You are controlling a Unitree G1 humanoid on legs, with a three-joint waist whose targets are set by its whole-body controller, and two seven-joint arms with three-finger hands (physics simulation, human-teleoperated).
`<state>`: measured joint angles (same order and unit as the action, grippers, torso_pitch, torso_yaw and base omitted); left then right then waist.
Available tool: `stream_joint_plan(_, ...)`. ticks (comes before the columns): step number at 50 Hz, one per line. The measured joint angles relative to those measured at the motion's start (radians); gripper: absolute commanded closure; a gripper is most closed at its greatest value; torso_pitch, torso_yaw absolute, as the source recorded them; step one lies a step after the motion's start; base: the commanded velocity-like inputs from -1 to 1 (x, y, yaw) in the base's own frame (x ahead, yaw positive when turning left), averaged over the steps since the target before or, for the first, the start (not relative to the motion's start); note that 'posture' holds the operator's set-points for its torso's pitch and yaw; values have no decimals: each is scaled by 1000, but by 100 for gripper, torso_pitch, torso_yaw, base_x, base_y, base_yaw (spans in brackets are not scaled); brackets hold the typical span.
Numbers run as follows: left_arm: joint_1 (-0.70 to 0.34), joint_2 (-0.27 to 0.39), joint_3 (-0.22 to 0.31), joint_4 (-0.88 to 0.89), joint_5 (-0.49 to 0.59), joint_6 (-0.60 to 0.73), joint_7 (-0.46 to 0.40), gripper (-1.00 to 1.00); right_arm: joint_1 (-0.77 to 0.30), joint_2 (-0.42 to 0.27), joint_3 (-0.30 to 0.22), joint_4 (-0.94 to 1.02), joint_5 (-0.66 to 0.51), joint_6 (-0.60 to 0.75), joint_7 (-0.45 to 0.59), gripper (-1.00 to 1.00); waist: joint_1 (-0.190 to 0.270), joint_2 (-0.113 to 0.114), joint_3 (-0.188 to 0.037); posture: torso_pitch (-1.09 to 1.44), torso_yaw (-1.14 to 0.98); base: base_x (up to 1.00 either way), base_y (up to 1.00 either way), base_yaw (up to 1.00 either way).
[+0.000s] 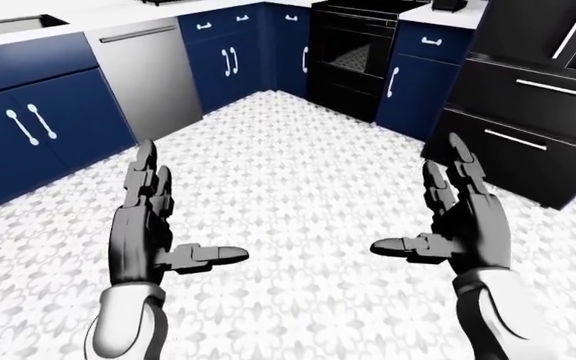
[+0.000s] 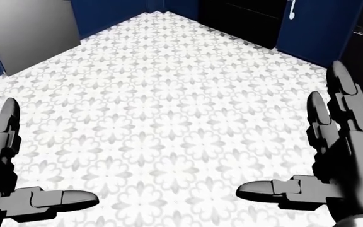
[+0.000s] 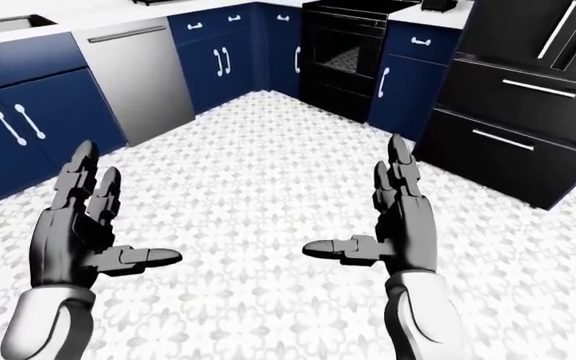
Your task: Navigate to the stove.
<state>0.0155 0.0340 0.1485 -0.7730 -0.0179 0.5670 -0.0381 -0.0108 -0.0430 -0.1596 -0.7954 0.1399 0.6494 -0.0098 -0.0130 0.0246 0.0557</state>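
Note:
The black stove (image 1: 353,56) with an oven window stands at the top middle of the left-eye view, between navy cabinets, some way off across the tiled floor. My left hand (image 1: 153,225) is open and empty at the lower left, fingers up, thumb pointing inward. My right hand (image 1: 458,221) is open and empty at the lower right, held the same way. Both hands hang over the floor, well short of the stove.
A steel dishwasher (image 1: 148,71) and navy cabinets (image 1: 28,127) run along the left. A navy cabinet (image 1: 418,75) and a black fridge with drawers (image 1: 533,97) stand right of the stove. White patterned floor (image 1: 298,172) stretches between me and the stove.

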Motion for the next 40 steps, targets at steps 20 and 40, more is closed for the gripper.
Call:
stream_joint_plan(20, 7, -5, -3, 0, 1, 4, 2, -100, 14, 1, -1, 16, 2, -2, 5, -100, 32, -76, -7, 0, 0, 54, -3, 0)
stream_joint_plan(40, 7, 2, 7, -3, 7, 6, 6, -100, 10, 6, 5, 18, 2, 2, 6, -100, 40, 10, -17, 0, 0, 58, -2, 0)
